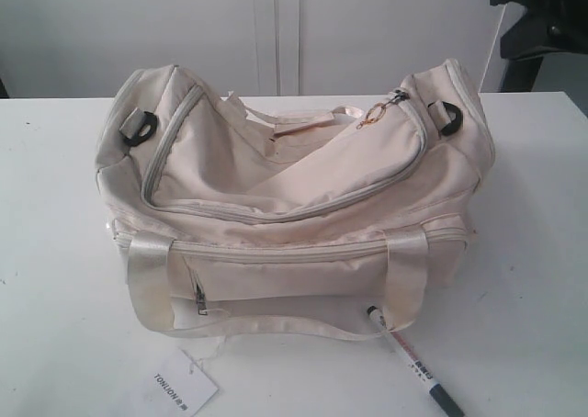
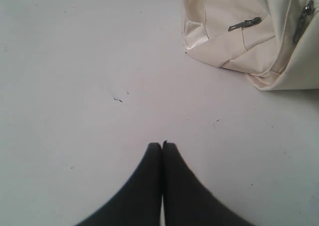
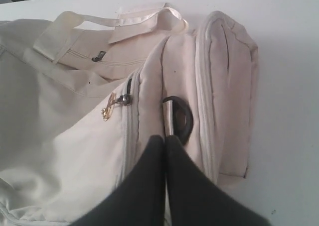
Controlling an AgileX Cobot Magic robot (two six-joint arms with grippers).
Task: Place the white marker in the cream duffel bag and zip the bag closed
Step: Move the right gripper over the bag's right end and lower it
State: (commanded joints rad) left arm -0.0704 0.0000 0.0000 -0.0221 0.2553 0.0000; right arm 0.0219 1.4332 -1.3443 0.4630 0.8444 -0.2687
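Marker, exterior view: slim pen-shaped white marker (image 1: pixel 409 357) with a dark grey cap, lying flat on the white table (image 1: pixel 533 252), just in front of the large soft cream duffel bag (image 1: pixel 294 187). Long axis diagonal: the uncapped end touches or tucks under the bag's front satin strap handle (image 1: pixel 276 327), and the capped end points away toward the view's lower right corner. Judged light, rigid, smooth and apt to roll; best taken mid-barrel, jaws across the long axis. Bag fabric slack, likely to sag when pushed. Gold zipper pull (image 1: pixel 375 116) at the bag's right end. Only the right gripper in sight.

Left wrist view: left gripper (image 2: pixel 162 145), jaws pressed together, empty, over the table; a bag corner lies near. Marker absent.

Right wrist view: right gripper (image 3: pixel 164 138), jaws together, holding nothing, at the bag's end beside a black strap ring (image 3: pixel 182 117). Marker absent.
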